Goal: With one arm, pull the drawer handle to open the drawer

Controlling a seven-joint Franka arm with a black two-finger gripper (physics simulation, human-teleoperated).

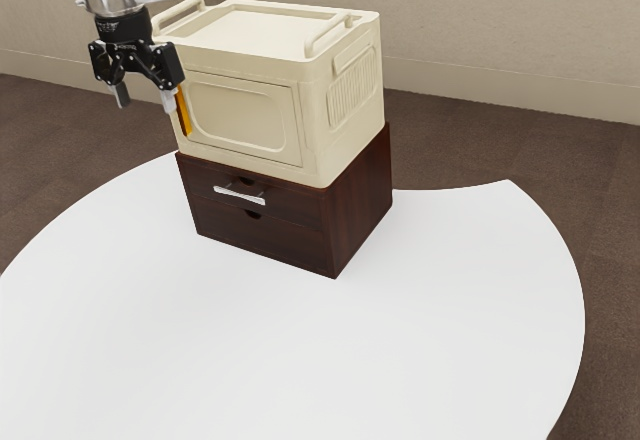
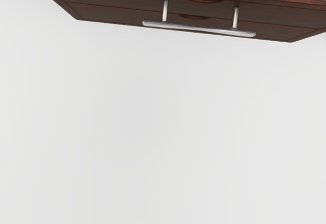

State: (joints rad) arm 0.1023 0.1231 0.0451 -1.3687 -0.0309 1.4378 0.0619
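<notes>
The step in hand, as we judge it, is the approach to the silver handle [image 1: 239, 196] of the upper drawer [image 1: 295, 203], which looks closed. Its bar stands off the front on two posts, so we have a gap to use. We should come down in front of the cream box [image 1: 250, 115], clear of the orange strip [image 1: 184, 112] at its side, and line up with the middle of the bar. The spread of our jaws seems to run roughly along the bar; a turn would let us straddle it, one side in the gap. Then we close firmly and draw straight out from the front, level, since a slanted pull could slip or bind.

The dark cabinet [image 1: 363, 205] stands by the far edge of the white counter [image 1: 450, 310], as seen in the exterior view, with the handle facing the open near part of it. Our jaws are parted widely, higher than the handle and well apart from it, with nothing between them and no contact that we can see.
</notes>
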